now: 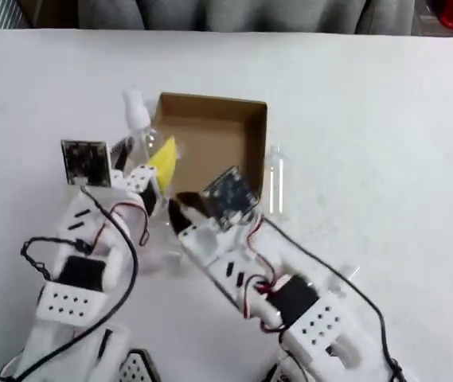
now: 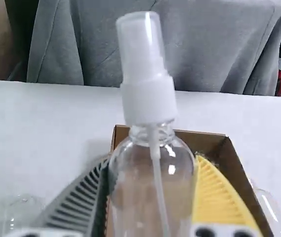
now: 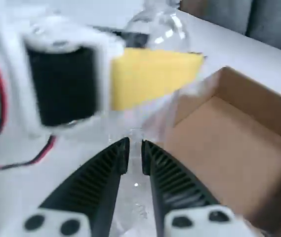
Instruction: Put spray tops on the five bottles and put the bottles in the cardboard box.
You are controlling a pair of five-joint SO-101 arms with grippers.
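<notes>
A clear bottle (image 2: pixel 147 187) with a white spray top (image 2: pixel 145 74) stands upright in my left gripper (image 2: pixel 150 197), which is shut on it between a grey and a yellow finger. In the high view this bottle (image 1: pixel 140 119) is at the left wall of the open cardboard box (image 1: pixel 210 139). My right gripper (image 3: pixel 135 150) has its black fingers nearly together just beside the left gripper's yellow finger (image 3: pixel 155 74), and sits at the box's near left corner (image 1: pixel 180 208). Another clear bottle (image 1: pixel 275 183) lies along the box's right side.
A further clear bottle (image 2: pixel 17 210) lies on the white table (image 1: pixel 385 119) near the left arm. Both arms crowd the space in front of the box. A grey fabric-covered seat (image 2: pixel 180 44) stands beyond the table's far edge.
</notes>
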